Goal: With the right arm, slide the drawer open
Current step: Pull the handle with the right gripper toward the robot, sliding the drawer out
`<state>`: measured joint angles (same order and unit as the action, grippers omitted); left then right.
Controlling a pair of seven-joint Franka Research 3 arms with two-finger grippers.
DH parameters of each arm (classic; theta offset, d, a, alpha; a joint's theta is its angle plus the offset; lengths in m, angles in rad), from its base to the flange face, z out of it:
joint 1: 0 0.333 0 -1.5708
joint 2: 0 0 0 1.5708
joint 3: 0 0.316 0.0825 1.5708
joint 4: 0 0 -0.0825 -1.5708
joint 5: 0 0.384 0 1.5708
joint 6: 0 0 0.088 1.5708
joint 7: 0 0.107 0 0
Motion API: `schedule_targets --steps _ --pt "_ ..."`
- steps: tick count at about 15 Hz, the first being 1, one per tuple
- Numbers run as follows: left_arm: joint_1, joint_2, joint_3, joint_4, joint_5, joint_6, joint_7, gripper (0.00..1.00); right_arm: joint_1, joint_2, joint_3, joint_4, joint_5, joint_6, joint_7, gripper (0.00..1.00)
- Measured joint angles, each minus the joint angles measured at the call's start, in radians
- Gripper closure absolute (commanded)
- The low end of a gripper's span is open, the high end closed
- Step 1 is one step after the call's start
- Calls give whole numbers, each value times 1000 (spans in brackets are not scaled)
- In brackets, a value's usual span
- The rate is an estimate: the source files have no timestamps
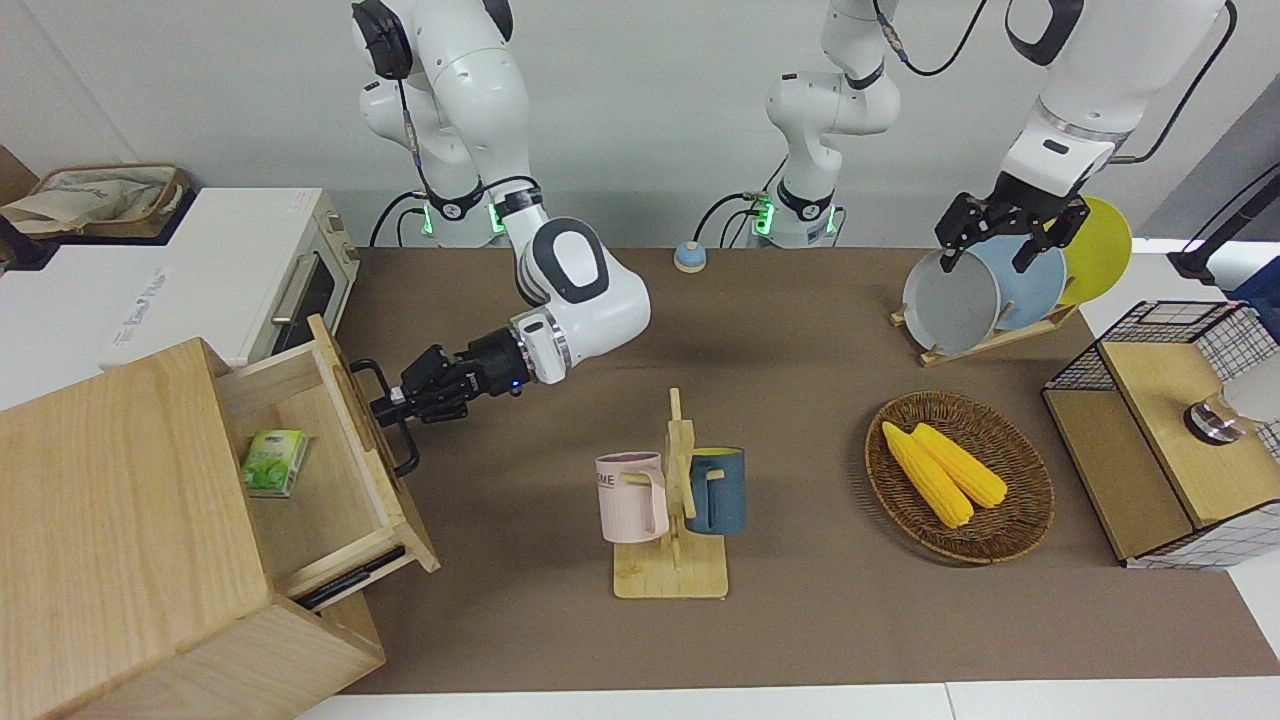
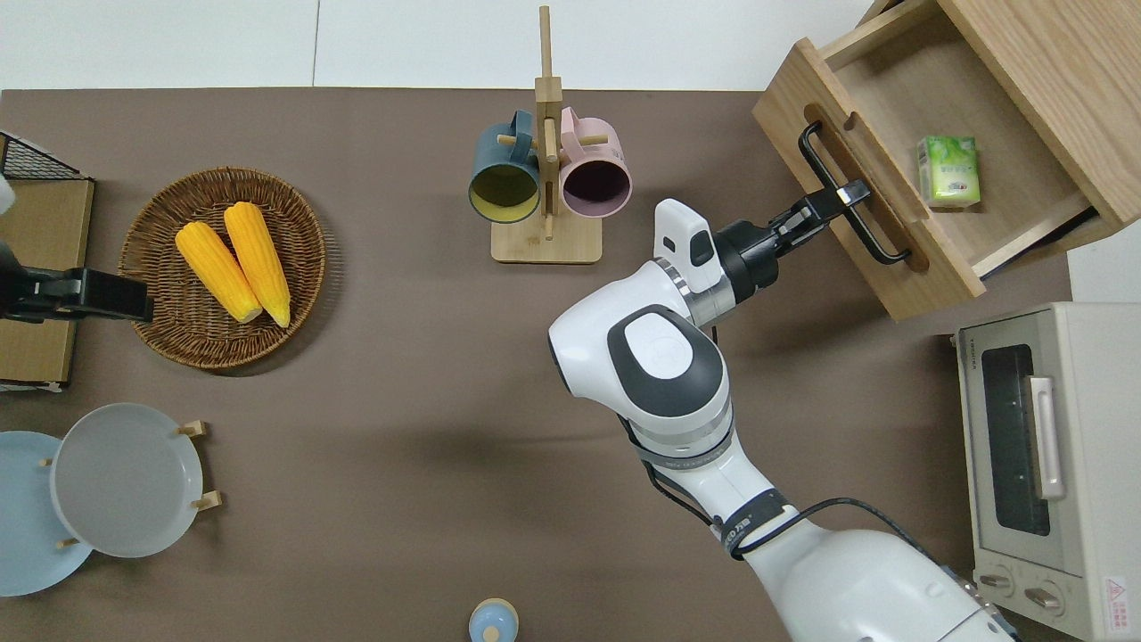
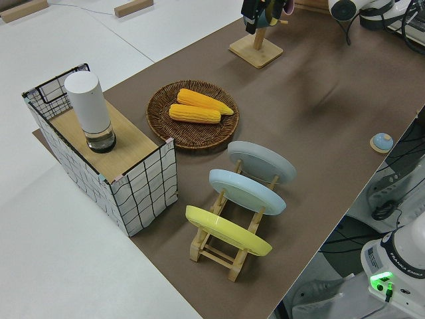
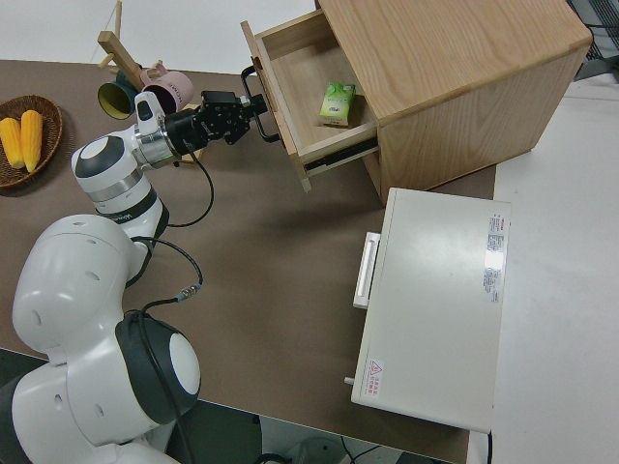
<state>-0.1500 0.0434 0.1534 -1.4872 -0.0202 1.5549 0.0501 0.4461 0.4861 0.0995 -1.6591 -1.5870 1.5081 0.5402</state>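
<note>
The drawer [image 1: 330, 500] [image 2: 891, 98] [image 4: 300, 68] stands pulled well out of the pale wooden cabinet [image 1: 120, 520] [image 2: 1061, 62] at the right arm's end of the table. A small green carton [image 1: 275, 462] [image 2: 949, 171] lies inside it. My right gripper [image 1: 388, 405] [image 2: 842, 198] [image 4: 250, 108] is shut on the black bar handle [image 1: 408, 455] [image 2: 878, 245] at about its middle, the arm stretched low over the table toward it. The left arm is parked, and its gripper [image 1: 992, 255] is open.
A white toaster oven [image 1: 250, 270] [image 2: 1043, 455] sits beside the cabinet, nearer to the robots. A mug rack [image 1: 675, 500] stands mid-table. Toward the left arm's end are a basket with corn [image 1: 960, 475], a plate rack [image 1: 985, 290] and a wire-grid box [image 1: 1170, 430].
</note>
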Motion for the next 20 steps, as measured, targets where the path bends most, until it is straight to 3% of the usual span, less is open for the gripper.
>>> schedule_targets --steps 9,20 --pt "0 0 0 0 0 0 0 5 113 -3 5 4 64 -76 0 913" --pt "0 0 0 0 0 0 0 2 193 -3 6 8 103 -126 -1 911"
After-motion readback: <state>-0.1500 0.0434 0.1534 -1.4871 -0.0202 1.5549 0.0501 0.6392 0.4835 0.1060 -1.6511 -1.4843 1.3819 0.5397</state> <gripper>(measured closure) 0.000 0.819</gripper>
